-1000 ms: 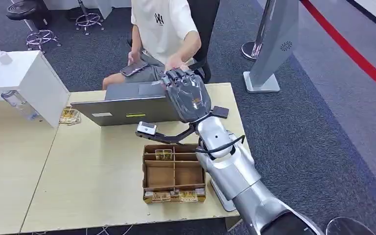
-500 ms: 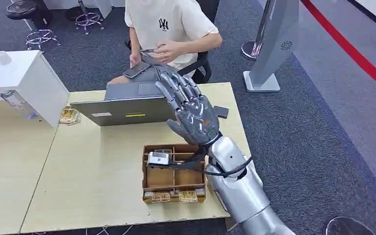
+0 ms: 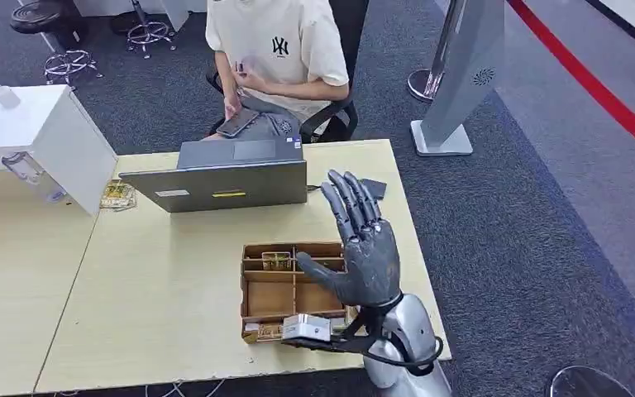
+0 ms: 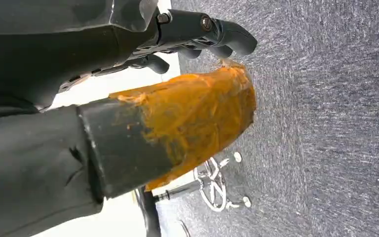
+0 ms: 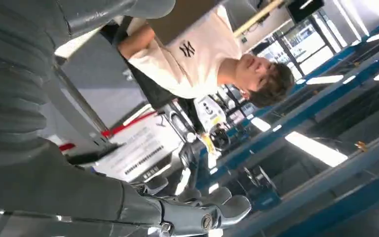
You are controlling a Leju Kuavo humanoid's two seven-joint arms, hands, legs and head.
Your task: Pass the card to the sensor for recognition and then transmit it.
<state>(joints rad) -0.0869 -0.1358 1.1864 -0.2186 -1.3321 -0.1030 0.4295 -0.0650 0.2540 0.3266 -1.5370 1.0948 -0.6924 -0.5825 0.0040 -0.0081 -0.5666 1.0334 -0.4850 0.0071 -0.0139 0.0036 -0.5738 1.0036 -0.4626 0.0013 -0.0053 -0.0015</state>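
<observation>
Two hands to report. The right hand (image 3: 365, 248) is up over the right end of the table (image 3: 157, 306), fingers (image 3: 349, 198) fanned wide and pointing away from me, nothing in them. It's all dark grey jointed plastic, on a shiny silver forearm. A little boxy white-grey camera module (image 3: 306, 328) sticks out on a black bracket at the wrist, over the near edge of the tray (image 3: 246, 294).

The left hand (image 4: 143, 84) shows in its own wrist view above speckled grey carpet. Its chunky thumb (image 4: 197, 118) is wrapped in wrinkly orange tape, and the dark fingers (image 4: 222, 39) curve loosely apart from it with nothing between.

As for the cards (image 3: 275, 260): one yellowish printed pack sits in the far-left compartment of the tray, with more tucked along its near edge. The tray is flat brown cardboard with thin dividers, resting on the pale wood-grain tabletop just left of the raised hand. Another small yellowish stack (image 3: 117, 195) lies by the white box (image 3: 58, 136) on the left.

Behind the tray there's a grey laptop (image 3: 223, 178), lid facing me, and a small flat dark square (image 3: 374, 188) near the far right corner of the table. I can't tell what that is. A person (image 3: 277, 50) in a cream t-shirt sits past the laptop with a phone (image 3: 236, 124) on their lap and one hand raised at chest level; whether it holds anything is too small to make out.
</observation>
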